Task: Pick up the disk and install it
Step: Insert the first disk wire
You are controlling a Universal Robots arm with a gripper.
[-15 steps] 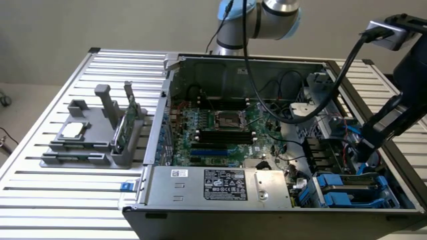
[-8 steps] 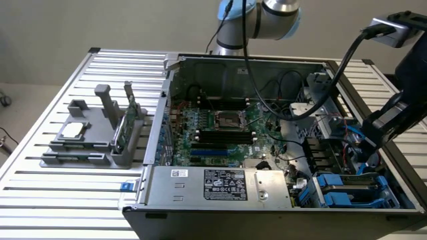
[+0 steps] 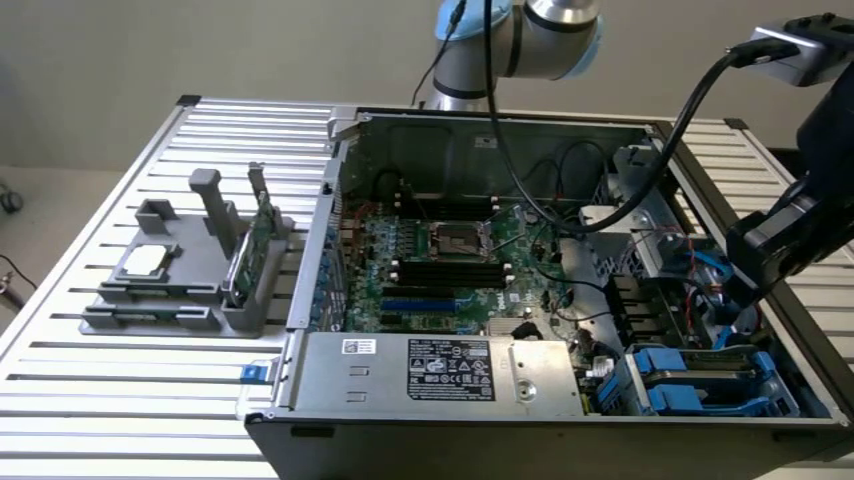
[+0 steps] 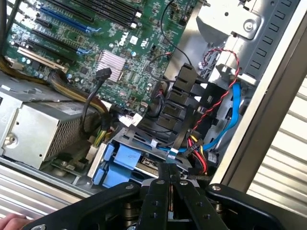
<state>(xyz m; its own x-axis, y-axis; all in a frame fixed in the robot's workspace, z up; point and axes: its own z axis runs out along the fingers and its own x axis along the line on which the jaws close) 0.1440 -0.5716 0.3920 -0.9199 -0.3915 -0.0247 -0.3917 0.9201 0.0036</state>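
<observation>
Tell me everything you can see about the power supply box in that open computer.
The power supply is a silver-grey sheet-metal box lying flat in the open computer case, along its near wall in the exterior view. A black-and-white label sits on top. One side is perforated, and a cable bundle runs beside it.

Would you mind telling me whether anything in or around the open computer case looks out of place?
Nothing looks spilled or broken. The blue-framed disk sits inside the case, near the shut end effector. One oddity: what seems a person's fingertip on the table beside the case.
</observation>
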